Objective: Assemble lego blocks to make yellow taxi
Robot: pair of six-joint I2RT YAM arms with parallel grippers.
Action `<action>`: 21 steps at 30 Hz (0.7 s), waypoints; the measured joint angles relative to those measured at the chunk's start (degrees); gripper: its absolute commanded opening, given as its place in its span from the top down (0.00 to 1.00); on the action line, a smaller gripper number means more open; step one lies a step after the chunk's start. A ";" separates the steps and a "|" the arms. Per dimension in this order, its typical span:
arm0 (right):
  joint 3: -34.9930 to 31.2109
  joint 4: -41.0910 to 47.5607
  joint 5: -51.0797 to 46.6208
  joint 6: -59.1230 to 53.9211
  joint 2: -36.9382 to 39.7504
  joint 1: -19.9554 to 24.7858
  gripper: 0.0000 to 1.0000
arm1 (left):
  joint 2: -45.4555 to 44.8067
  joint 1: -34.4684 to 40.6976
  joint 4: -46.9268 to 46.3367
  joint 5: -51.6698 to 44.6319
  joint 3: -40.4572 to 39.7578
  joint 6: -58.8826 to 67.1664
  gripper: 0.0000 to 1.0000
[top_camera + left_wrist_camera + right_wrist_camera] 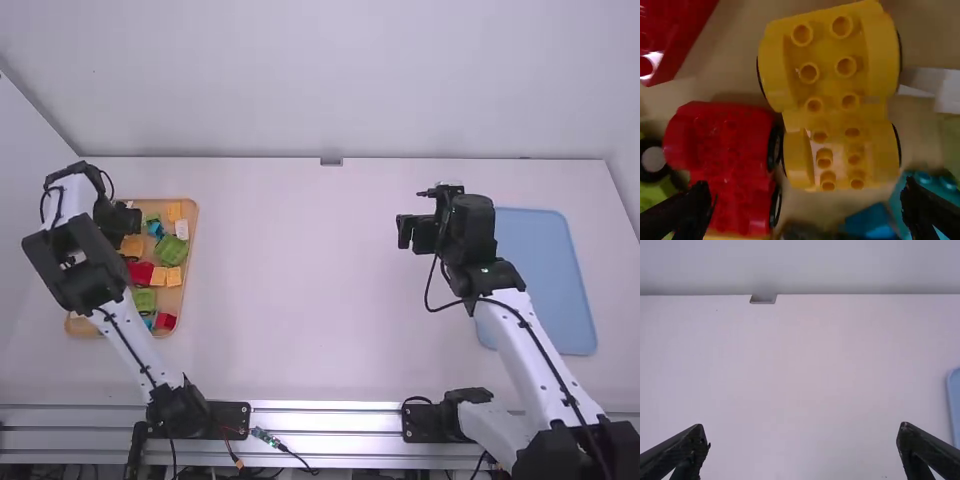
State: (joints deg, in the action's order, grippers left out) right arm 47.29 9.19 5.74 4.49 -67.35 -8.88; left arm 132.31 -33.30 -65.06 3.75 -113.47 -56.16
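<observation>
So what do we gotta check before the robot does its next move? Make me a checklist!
1. Left gripper open: ok, its fingers are apart.
2. Yellow piece with wheels ready to build on: not ok, it lies among the other blocks in the brown tray.
3. Lots of room around it for fingers: not ok, the red piece with wheels sits right beside it.
4. Left fingers low enough to grab: cannot tell.
5. Right gripper open and free to help: ok, it holds nothing.
</observation>
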 measured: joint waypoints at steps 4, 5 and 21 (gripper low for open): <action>0.00 0.09 -0.55 -0.02 0.00 0.00 0.01 | 0.00 0.28 -1.62 0.87 -4.72 -1.33 0.01; 0.00 0.13 -0.61 -0.02 0.00 0.00 0.01 | 0.02 0.44 -1.33 0.94 -4.83 -1.49 0.01; 0.00 0.42 -1.01 -0.15 0.00 0.15 0.01 | 0.00 1.70 5.01 0.35 1.40 -2.75 0.07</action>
State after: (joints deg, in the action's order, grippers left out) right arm 47.29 9.61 4.73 4.34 -67.35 -8.73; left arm 132.31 -31.59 -60.05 4.10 -112.07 -58.92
